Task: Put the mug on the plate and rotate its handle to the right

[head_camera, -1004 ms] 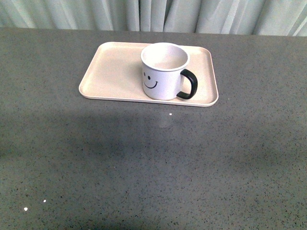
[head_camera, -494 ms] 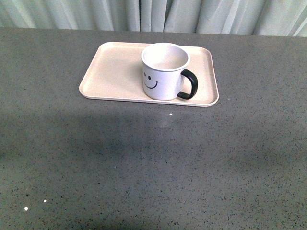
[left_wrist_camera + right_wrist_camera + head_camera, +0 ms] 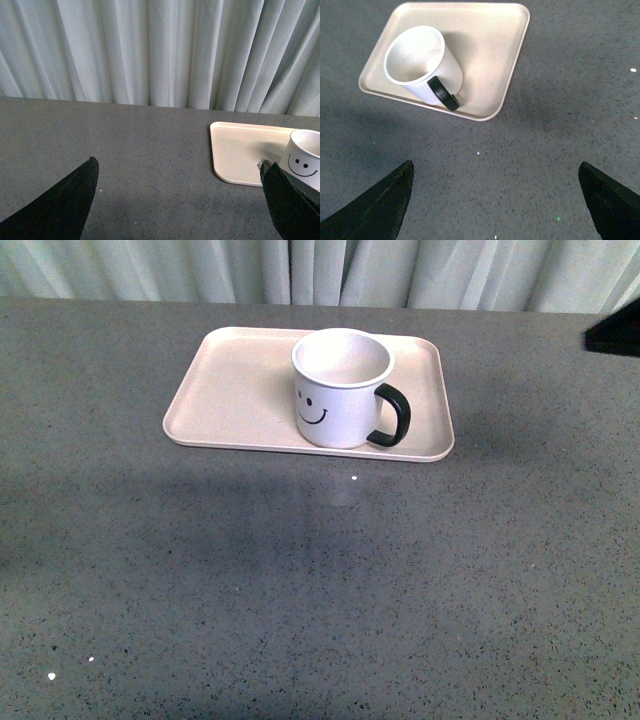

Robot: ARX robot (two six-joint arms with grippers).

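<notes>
Grey speckled table [image 3: 320, 590] carries everything. The mug [image 3: 343, 388] stands upright on the plate [image 3: 225, 390], on its right half and close to the front rim, with the smiley face turned toward my body camera. The handle [image 3: 392, 415] sticks out to the right and slightly toward me, above the plate's floor and inside its rim.

My right gripper [image 3: 495, 164] hangs above the table on the right side of the plate, apart from it, and looks down into the mug's mouth. Its two black fingers [image 3: 380, 205] are spread wide and grip nothing; only tabletop shows between them. The mug lies ahead of the fingertips, not between them. Between this gripper and the mug lie only the table and the plate's right rim.

My left gripper [image 3: 179, 164] sits low over the table, left of the plate and apart from it, facing along the tabletop. Its jaws are also wide apart and hold nothing. In its view the mug shows just past one fingertip, which hides part of it, and the plate's left end lies to the left of the mug.

A dark shape [image 3: 615, 335] shows at the right edge of the front view, right of the plate. It is part of my right gripper. A pale pleated curtain [image 3: 150, 50] hangs behind the table's far edge.
</notes>
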